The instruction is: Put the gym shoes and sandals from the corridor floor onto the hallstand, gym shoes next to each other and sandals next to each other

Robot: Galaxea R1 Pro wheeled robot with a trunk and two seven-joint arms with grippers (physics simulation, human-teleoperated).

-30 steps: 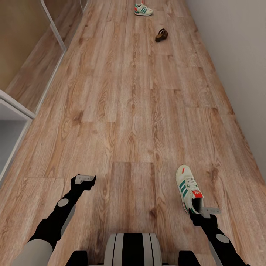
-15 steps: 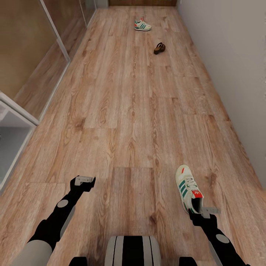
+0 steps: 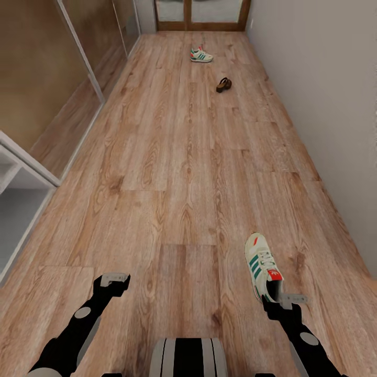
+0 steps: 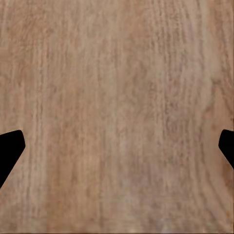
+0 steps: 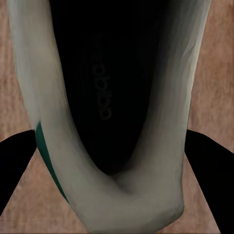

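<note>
My right gripper (image 3: pixel 289 300) is shut on the heel of a white gym shoe (image 3: pixel 261 264) with green stripes, held low over the corridor floor (image 3: pixel 173 173), toe pointing away. In the right wrist view the dark fingers (image 5: pixel 19 161) press both sides of the gym shoe (image 5: pixel 117 97) at its heel opening. A second gym shoe (image 3: pixel 201 55) lies far down the corridor. A brown sandal (image 3: pixel 223 84) lies a little nearer than it. My left gripper (image 3: pixel 114 279) hangs open over bare planks, and its wrist view shows floor (image 4: pixel 117 97) between the fingertips (image 4: pixel 9 151). The light grey hallstand (image 3: pixel 31 162) shows at the left edge.
A dark glass-fronted wardrobe (image 3: pixel 47 78) lines the left side beyond the hallstand. A plain wall (image 3: pixel 324 104) runs along the right. A wood-framed door (image 3: pixel 201 13) closes the corridor's far end. Wide open floor lies between me and the far shoes.
The head camera has tilted up, bringing the far door into view. The right gripper and its gym shoe have shifted up against the floor planks. The left arm sits lower in the picture.
</note>
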